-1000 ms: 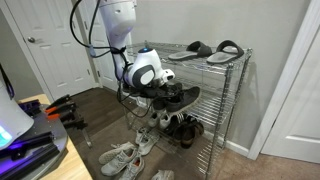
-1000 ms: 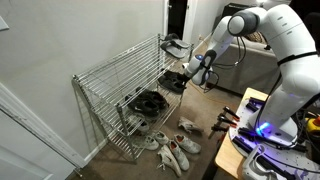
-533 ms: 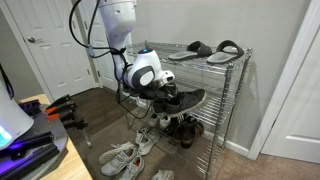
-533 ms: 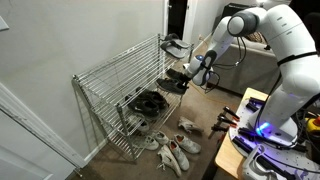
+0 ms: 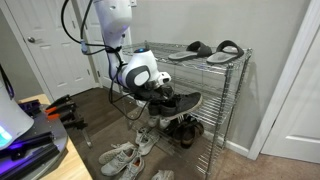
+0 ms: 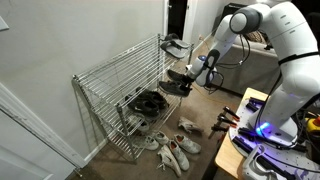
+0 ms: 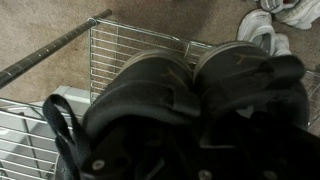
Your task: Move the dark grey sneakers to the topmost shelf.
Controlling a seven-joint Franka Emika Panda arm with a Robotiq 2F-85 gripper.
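Observation:
The dark grey sneakers hang as a pair at the open side of the chrome rack, level with its middle tier. My gripper is shut on their near ends. In an exterior view the gripper holds the dark grey sneakers just off the rack's end. The wrist view is filled by the dark grey sneakers, heels pointing away, over wire mesh; my fingers are lost in the dark. The topmost shelf lies above, with the topmost shelf mostly bare at its far end.
Flat grey slippers lie on the top tier. A black lace-up pair rests on a lower tier of the rack. White sneakers are scattered on the carpet in front. A desk with gear stands close by.
The jaws have closed on the sneakers. The arm has leaned slightly and the pair has shifted a little toward the rack's open side.

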